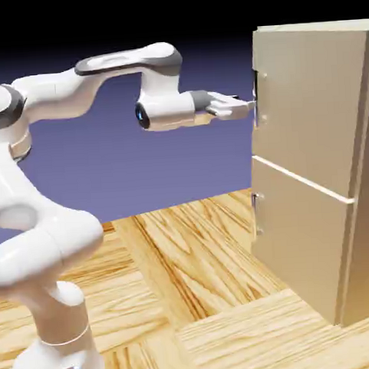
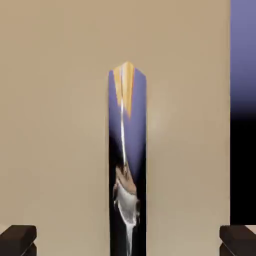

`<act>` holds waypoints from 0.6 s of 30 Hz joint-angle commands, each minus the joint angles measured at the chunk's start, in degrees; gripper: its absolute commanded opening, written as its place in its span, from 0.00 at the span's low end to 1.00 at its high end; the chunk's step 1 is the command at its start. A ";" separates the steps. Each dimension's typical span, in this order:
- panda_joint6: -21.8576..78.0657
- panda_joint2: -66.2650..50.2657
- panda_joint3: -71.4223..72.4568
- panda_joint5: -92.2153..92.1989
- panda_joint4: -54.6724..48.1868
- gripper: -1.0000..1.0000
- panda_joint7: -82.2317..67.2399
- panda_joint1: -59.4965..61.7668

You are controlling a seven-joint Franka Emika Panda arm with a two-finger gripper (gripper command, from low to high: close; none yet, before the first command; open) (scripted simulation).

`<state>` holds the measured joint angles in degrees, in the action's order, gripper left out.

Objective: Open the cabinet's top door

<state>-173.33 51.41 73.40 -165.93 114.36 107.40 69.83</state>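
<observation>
Directly ahead of the released gripper [image 1: 248, 105], its fingers [image 2: 19, 239] spread wide, the top door's [image 1: 306, 111] metal handle [image 2: 127, 160] stood centered between them on the cabinet [image 1: 327, 209].

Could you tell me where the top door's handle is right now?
In the hand view the handle stands centred between the open pincer's fingertips; in the exterior view it is on the top door's left edge.

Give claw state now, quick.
Claw: open, holding nothing; fingertips spread either side of the top door's handle, not closed on it.
</observation>
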 commanded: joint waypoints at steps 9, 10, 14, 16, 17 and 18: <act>5.08 -5.53 -5.28 -0.02 5.57 0.00 -6.84 -7.93; 5.83 -6.52 -6.77 -0.04 6.79 0.00 -8.26 -10.01; 8.38 -9.80 -13.08 1.09 11.18 0.00 -12.43 -18.32; 10.19 -10.05 -16.47 3.95 13.95 0.00 -11.33 -22.47; 11.11 -10.08 -18.23 5.45 15.33 0.00 -10.73 -24.55; 12.05 -10.03 -20.03 7.04 16.74 0.00 -10.04 -26.62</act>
<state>-161.31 41.39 53.37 -158.82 131.09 97.38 43.22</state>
